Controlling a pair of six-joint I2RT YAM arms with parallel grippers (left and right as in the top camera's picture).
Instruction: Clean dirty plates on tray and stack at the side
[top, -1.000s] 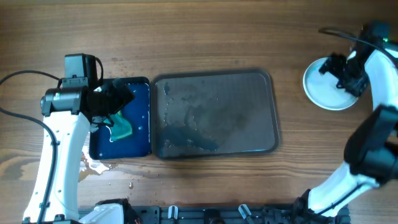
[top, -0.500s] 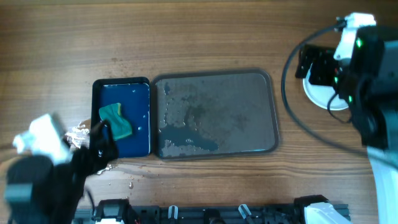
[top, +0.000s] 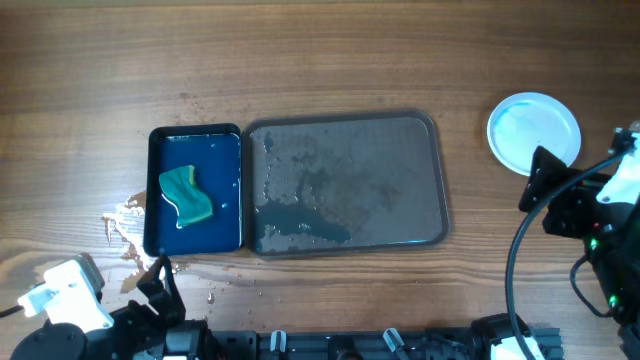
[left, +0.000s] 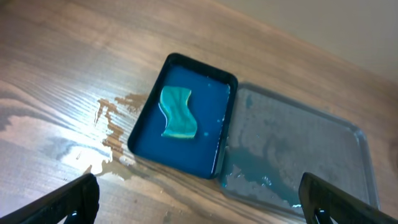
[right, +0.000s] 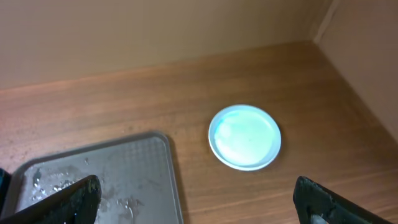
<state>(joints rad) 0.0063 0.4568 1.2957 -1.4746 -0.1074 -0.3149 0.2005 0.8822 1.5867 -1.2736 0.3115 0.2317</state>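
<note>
The dark grey tray lies mid-table, wet and smeared, with no plate on it; it also shows in the left wrist view and the right wrist view. White plates with a pale blue wash sit as a stack on the bare wood at the right, also seen in the right wrist view; I cannot tell how many. My left gripper is open and empty, high above the table's front left. My right gripper is open and empty, high above the front right.
A smaller dark blue tray with blue water and a green sponge stands left of the grey tray, also in the left wrist view. Spilled water wets the wood at its front left corner.
Both arms have pulled back toward the front edge, away from the trays and plates. The left gripper rose away from the sponge in the blue tray. The right gripper left the plate stack.
</note>
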